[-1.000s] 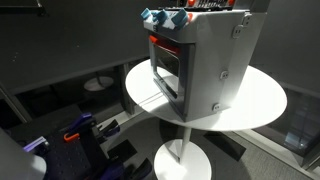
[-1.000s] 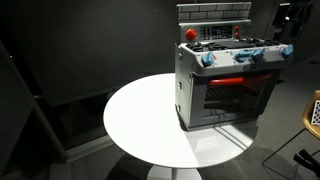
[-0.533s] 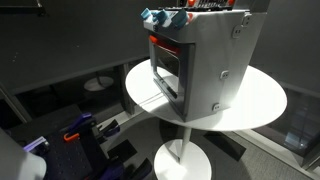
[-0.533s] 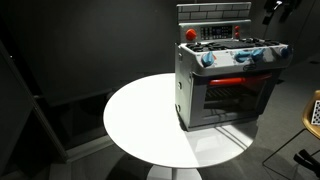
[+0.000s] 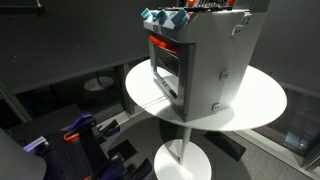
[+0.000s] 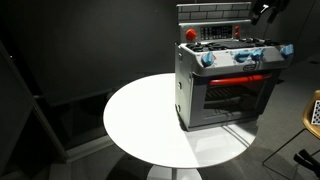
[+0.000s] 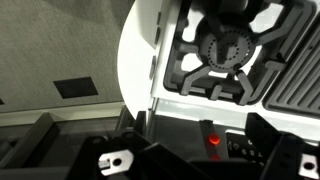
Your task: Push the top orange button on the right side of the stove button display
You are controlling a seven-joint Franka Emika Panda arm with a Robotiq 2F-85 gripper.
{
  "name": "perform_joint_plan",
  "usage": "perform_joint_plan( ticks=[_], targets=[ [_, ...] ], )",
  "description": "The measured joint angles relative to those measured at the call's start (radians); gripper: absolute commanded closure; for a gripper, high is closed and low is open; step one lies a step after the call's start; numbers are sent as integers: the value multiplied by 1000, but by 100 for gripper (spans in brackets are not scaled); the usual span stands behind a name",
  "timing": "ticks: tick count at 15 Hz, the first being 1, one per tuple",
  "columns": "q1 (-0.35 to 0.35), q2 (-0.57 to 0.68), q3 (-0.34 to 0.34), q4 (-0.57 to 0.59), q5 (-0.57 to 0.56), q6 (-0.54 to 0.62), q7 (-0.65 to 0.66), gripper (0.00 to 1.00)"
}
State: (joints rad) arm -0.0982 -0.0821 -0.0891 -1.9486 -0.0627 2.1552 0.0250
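Wide-open gripper [image 7: 200, 156], fingers [image 7: 114, 159] spread far apart at the bottom of the wrist view, holding nothing and touching nothing. Directly beneath, the stove [image 7: 230, 60], seen from above with a dark burner grate [image 7: 225, 48] and a small red glow [image 7: 211, 142] near the lower edge. In both exterior views, the grey stove [image 5: 205, 65] upright on a round white table [image 6: 135, 115], toward one side of the tabletop; dark glass door, red-orange strip [image 6: 240, 79] above it, blue knobs [image 6: 208, 59] along the top front, a button display [image 6: 215, 33] on the back panel. Single buttons at the display's right end too small to make out. Dim, dark-walled room around the white pedestal base [image 5: 181, 160]. In an exterior view, the arm's dark end [image 6: 268, 10] high in the upper corner, clear of the stove, beside the right end of its back panel.
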Motion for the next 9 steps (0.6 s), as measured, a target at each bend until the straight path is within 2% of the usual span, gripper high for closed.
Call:
perform_joint_plan(
  ticks=[9],
  targets=[
    [-4, 125, -2, 88, -105, 93, 63, 0]
  ],
)
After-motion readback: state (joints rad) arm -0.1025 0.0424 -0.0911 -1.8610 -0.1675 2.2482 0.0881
